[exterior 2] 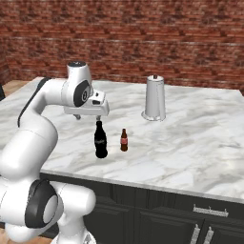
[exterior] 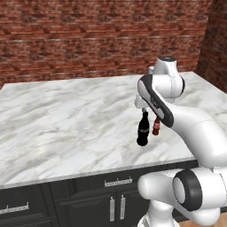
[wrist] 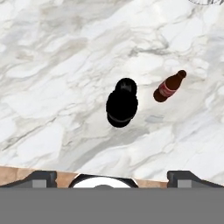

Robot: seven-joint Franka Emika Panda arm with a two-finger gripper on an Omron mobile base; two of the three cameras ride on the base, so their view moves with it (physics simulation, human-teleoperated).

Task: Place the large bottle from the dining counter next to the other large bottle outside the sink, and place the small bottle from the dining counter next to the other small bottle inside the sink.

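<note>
Marble desk [exterior: 66, 119] across the middle of both base views, brick wall behind, dark cabinets below. Still the first step: fetching the large bottle; nothing lifted yet, neither bottle moved toward the sink.

White arm rising from the lower right of the left base view, bent over the desk's near edge. Paper towel roll standing right of centre in the right base view, well apart from the bottles; no part in the task.

Large bottle [exterior 2: 100, 139] upright near the desk's front edge, centre-left in the right base view, dead centre from above in the hand view [wrist: 122, 103]. Ahead of the hand, not touched.

Pincer [exterior 2: 98, 117] hanging short of the bottle, jaws spread fully wide, holding nothing.

Small bottle [exterior 2: 124, 140] upright just beside the large one, to its right in the right base view, apart from it; upper right of centre in the hand view [wrist: 169, 87].

Next move, by judgement: forward and down until the fingers straddle the neck or upper body, then closing. Needs to stay centred, since the glossy narrow neck looks slippery and the small bottle stands close enough to be knocked by a stray finger.
</note>
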